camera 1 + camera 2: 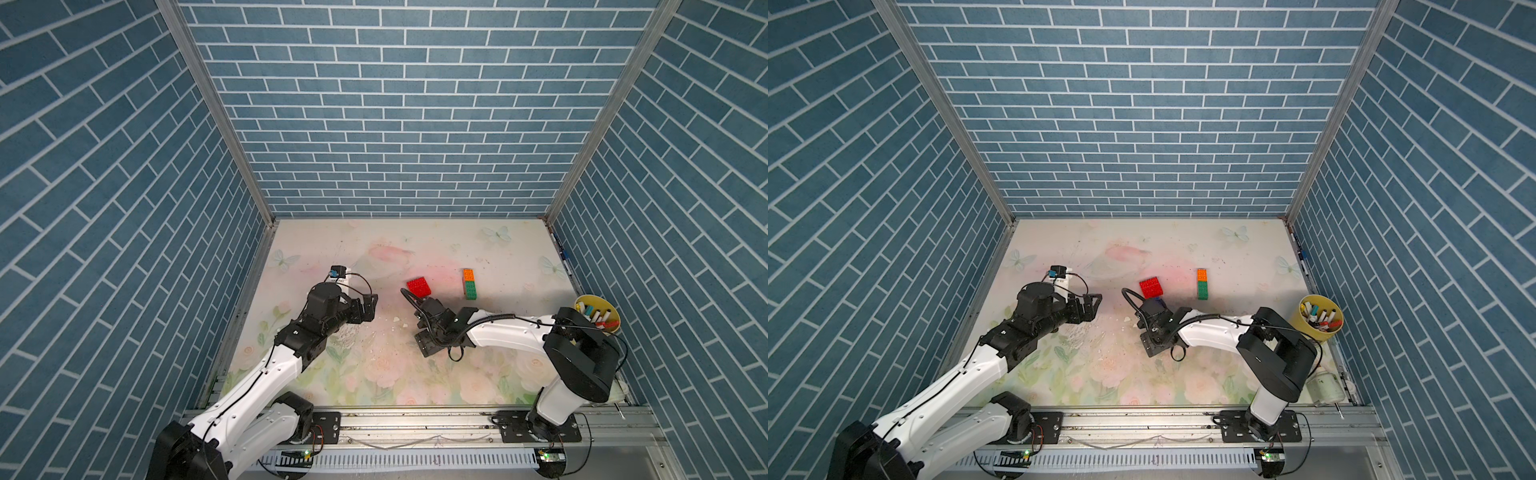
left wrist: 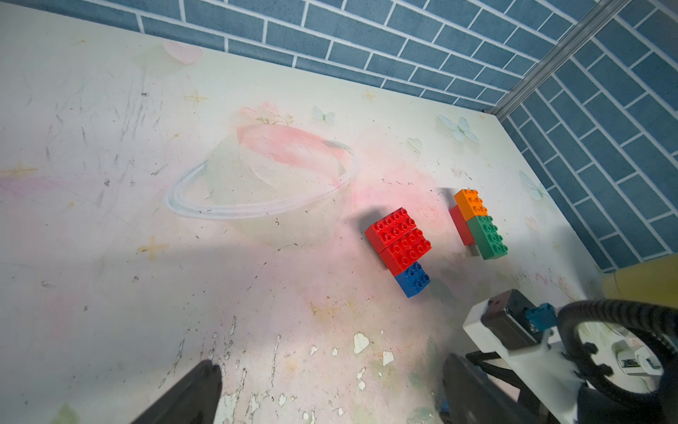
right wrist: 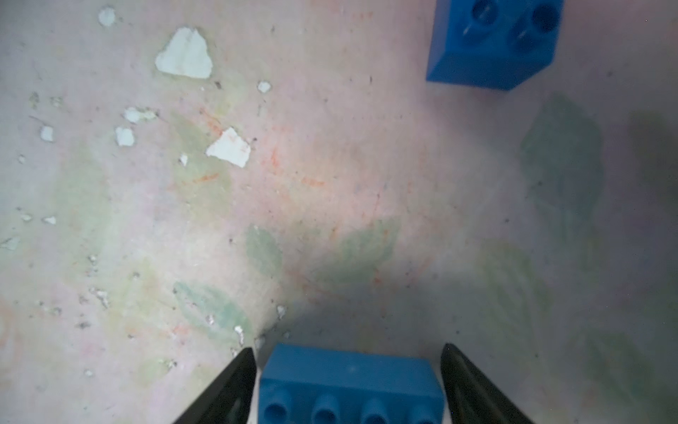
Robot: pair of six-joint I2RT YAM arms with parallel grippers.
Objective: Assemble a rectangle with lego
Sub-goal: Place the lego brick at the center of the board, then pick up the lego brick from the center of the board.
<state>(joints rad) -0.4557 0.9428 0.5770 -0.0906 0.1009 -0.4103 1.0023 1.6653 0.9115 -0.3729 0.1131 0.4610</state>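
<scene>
Left wrist view first: your left gripper (image 2: 330,361) hangs over the floral table (image 2: 110,220) with its fingers spread wide and nothing between them. To its right, near the table's middle, two red bricks (image 2: 398,238) sit side by side, studs up. A dark blue brick (image 2: 414,279) is butted against the end nearer the arm bases.

Your right gripper (image 3: 347,348) sits low over the table, just on the near side of that cluster. In the right wrist view its fingers stand parted on either side of a long blue brick (image 3: 348,381). A sliver of table shows between one finger and the brick, so it is not clamped. You cannot tell whether that brick rests on the table.

Farther right, apart from the red cluster, an orange brick (image 2: 471,202) and a green brick (image 2: 488,236) sit end to end on a lower red brick (image 2: 460,225). At the right edge stands a yellow cup (image 1: 1295,316) holding markers (image 1: 1320,318).
</scene>
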